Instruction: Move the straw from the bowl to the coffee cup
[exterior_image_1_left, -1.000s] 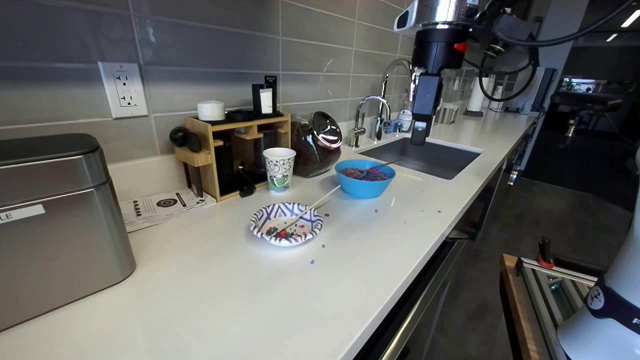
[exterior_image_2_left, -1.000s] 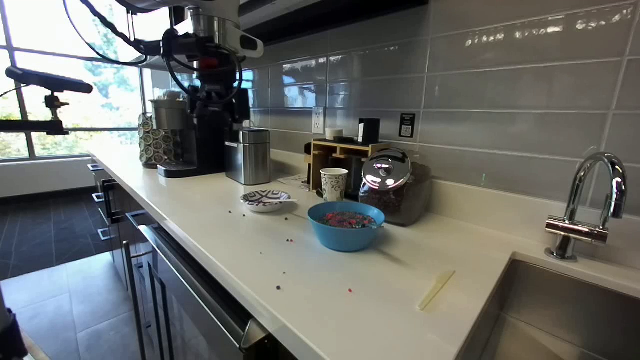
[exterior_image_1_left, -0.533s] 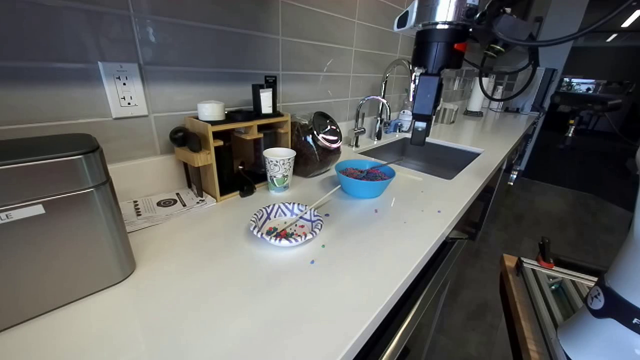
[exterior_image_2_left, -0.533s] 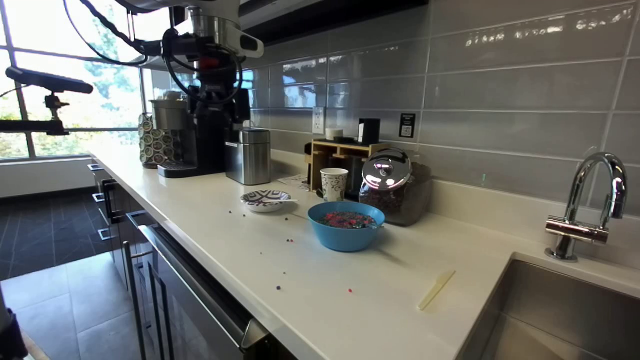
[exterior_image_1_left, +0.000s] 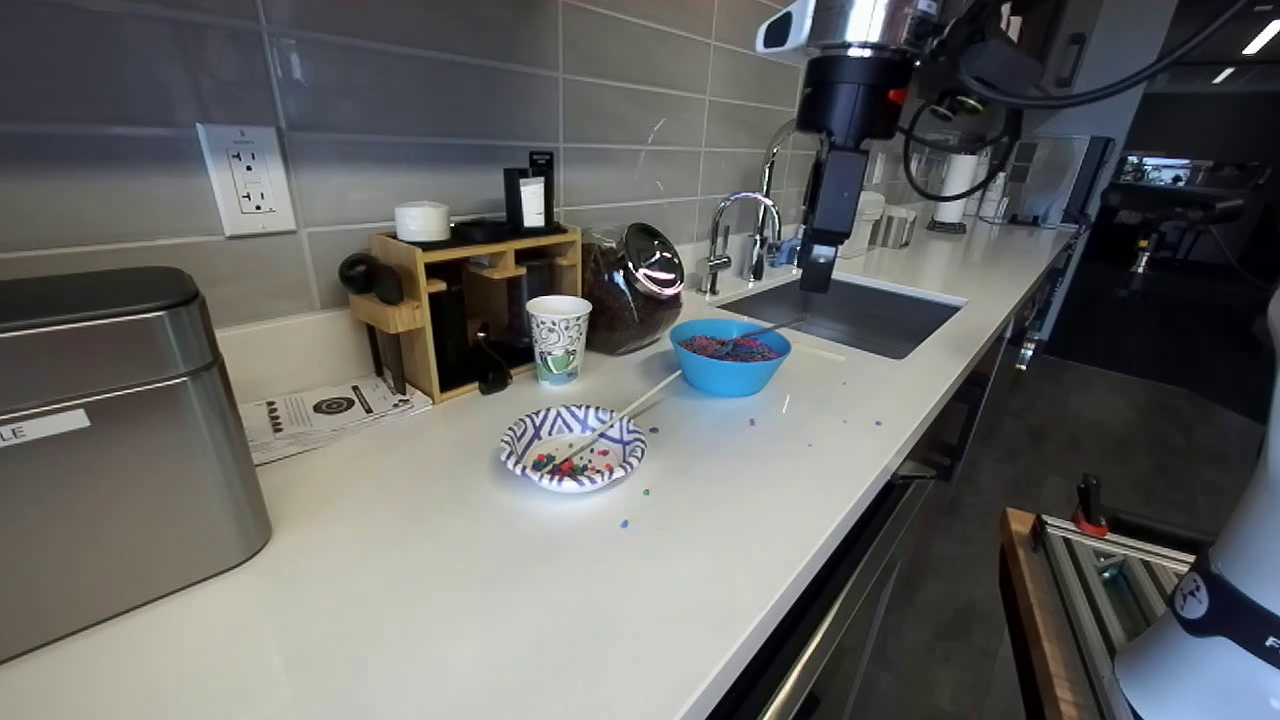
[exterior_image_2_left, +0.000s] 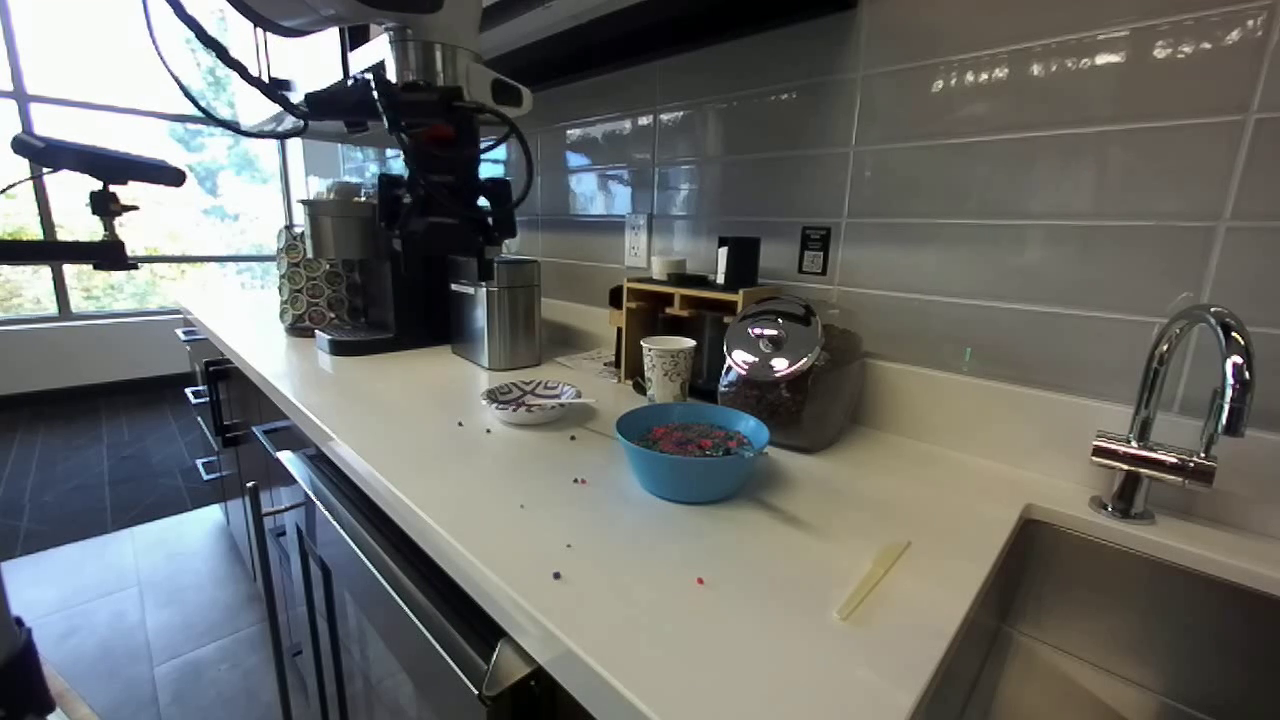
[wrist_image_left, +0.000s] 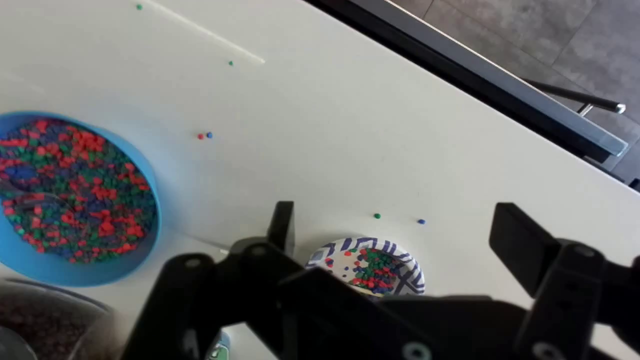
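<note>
The pincer (wrist_image_left: 397, 234) hangs spread wide above the tabletop (wrist_image_left: 320, 135). In an exterior view the straw (exterior_image_1_left: 617, 420) leans in the bowl (exterior_image_1_left: 533, 432), poking over its far right rim; the cup (exterior_image_1_left: 558, 340) stands beyond.

In both exterior views the black two-fingered gripper (exterior_image_1_left: 817, 273) hangs closer to the grey tiled wall (exterior_image_1_left: 420, 90) than before, the silver-and-white robot arm (exterior_image_2_left: 430, 60) and its looped black cable (exterior_image_2_left: 530, 170) shifted with it.

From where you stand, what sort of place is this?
Probably an office kitchenette or break room, though a home kitchen isn't ruled out: there's a sink, a coffee maker and a pod rack.
</note>
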